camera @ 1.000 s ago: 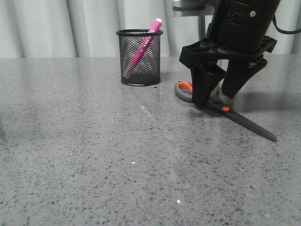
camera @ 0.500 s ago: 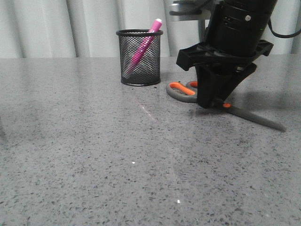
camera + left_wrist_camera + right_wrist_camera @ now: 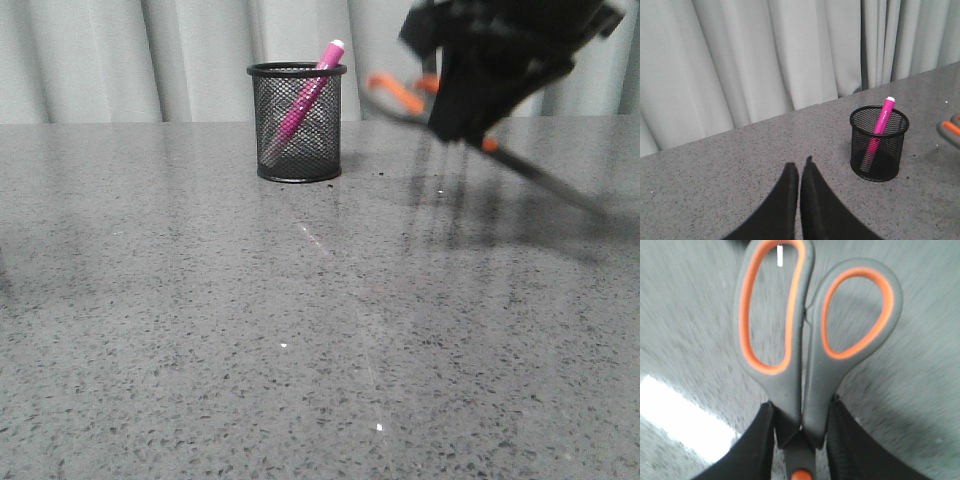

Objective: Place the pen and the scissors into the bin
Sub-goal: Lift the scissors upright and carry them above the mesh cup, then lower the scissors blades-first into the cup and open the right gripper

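Grey speckled table [image 3: 200, 330]: with the pen [image 3: 302, 100] already in the bin [image 3: 296, 122], the scissors [image 3: 805, 350] are held clamped in the right gripper [image 3: 801, 440] clear of the surface — blades must next be tipped down over the rim — while the left gripper [image 3: 800, 172] is kept closed on nothing.

A grey speckled stone tabletop [image 3: 200, 330] fills the foreground, glossy with faint reflections and small bright glints. Behind it hang pale grey-white pleated curtains [image 3: 765, 60].

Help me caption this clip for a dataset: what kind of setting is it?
Probably a staged desk-tidying test bench: a bare grey speckled tabletop, pale curtains behind it, and only desk items, a mesh pen cup holding a pink pen and scissors.
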Robot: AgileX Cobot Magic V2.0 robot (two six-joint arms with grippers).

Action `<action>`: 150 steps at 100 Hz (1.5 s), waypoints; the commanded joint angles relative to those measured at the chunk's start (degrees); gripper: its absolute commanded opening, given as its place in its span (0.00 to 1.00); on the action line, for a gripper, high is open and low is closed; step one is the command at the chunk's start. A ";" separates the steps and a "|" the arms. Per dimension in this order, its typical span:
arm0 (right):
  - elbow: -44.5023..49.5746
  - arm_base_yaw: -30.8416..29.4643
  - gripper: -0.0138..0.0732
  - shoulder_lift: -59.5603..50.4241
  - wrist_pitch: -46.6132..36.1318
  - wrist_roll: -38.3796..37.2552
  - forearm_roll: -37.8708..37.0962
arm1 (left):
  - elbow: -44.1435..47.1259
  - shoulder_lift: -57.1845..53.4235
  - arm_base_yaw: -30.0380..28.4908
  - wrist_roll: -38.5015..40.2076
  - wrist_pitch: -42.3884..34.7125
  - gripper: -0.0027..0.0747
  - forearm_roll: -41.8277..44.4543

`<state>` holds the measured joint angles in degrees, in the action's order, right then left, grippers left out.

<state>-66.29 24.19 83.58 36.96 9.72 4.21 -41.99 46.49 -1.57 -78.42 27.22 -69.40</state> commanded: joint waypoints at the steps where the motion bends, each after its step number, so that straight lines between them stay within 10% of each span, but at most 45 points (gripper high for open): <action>1: 5.69 -0.02 0.07 -8.58 -14.87 0.62 0.63 | -1.58 -0.48 -0.12 0.60 -1.51 0.01 -2.59; 61: 12.63 3.04 0.07 -5.71 -77.39 0.62 2.76 | -1.58 -0.48 -0.12 0.60 -1.51 0.01 -4.02; 104: -7.75 7.17 0.07 13.29 -77.42 0.62 2.76 | -1.58 -0.48 -0.12 0.60 -1.51 0.01 -4.02; 150: -8.38 7.17 0.07 20.80 -77.14 0.62 2.76 | -1.58 -0.48 -0.12 0.60 -1.51 0.01 -4.02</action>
<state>-72.57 31.54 106.87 -35.03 9.80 7.29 -41.99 46.49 -1.57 -78.42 27.07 -70.96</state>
